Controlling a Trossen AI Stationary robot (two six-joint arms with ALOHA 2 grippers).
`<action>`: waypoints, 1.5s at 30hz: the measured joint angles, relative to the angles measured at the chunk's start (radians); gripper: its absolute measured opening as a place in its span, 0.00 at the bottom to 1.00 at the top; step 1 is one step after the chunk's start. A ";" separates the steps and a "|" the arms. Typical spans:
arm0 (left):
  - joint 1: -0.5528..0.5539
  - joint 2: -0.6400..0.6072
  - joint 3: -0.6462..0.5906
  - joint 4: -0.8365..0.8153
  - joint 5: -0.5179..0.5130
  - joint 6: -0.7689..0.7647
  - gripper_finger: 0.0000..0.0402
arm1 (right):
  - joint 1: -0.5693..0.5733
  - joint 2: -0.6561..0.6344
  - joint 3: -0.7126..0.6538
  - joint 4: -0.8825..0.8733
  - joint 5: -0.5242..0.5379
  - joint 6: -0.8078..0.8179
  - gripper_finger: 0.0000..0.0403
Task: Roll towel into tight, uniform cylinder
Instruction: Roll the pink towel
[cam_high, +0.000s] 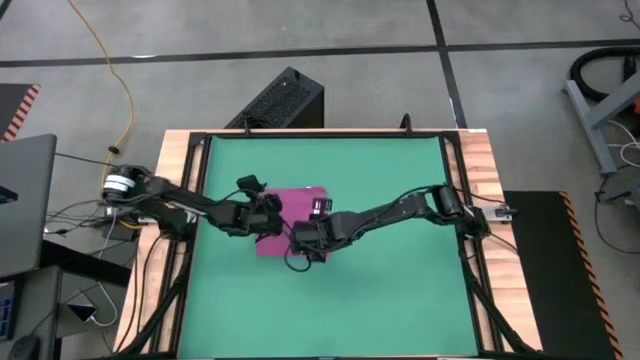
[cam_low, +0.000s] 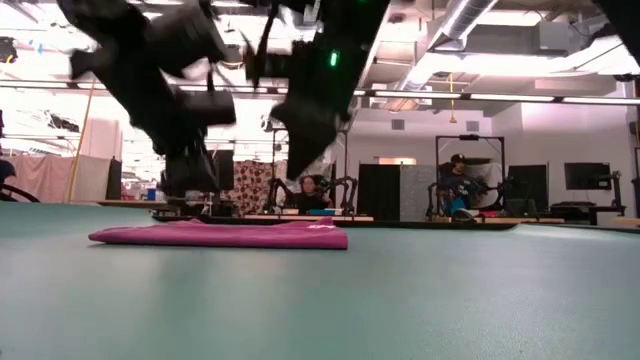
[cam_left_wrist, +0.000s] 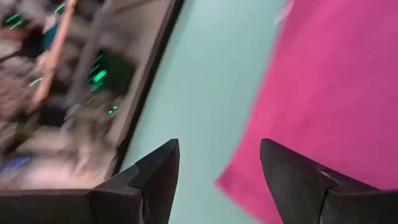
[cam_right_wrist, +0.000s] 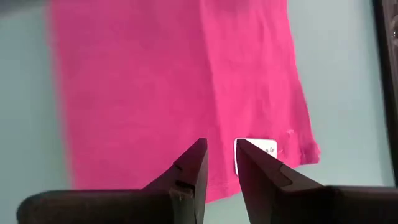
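The magenta towel (cam_high: 295, 205) lies flat on the green mat (cam_high: 400, 180), seen as a low, thin slab in the low view (cam_low: 220, 236). Its white tag (cam_right_wrist: 264, 148) sits at one edge. My left gripper (cam_high: 268, 212) hovers open at the towel's left edge, one finger over a towel corner (cam_left_wrist: 249, 186) and the other over the bare mat. My right gripper (cam_right_wrist: 219, 155) hangs above the towel's near right part, by the tag. Its fingers stand a narrow gap apart with nothing between them. In the low view it is well clear of the cloth (cam_low: 305, 165).
A wooden frame with black rails (cam_high: 185, 170) borders the mat. A black box (cam_high: 285, 100) stands beyond the far edge and a laptop (cam_high: 25, 200) lies off to the left. Bare mat spreads right of and nearer than the towel. People sit in the room behind (cam_low: 455, 185).
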 joint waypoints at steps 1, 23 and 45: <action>-0.028 -0.039 0.000 -0.002 0.025 0.014 0.54 | 0.017 -0.017 0.000 -0.003 0.003 -0.002 0.26; -0.665 -0.138 0.069 0.087 0.385 -0.018 0.54 | 0.295 -0.244 -0.361 0.331 -0.099 0.030 0.26; -0.780 -0.648 0.076 -0.072 0.220 -0.021 0.54 | 0.279 -0.517 -0.704 0.684 0.007 -0.016 0.26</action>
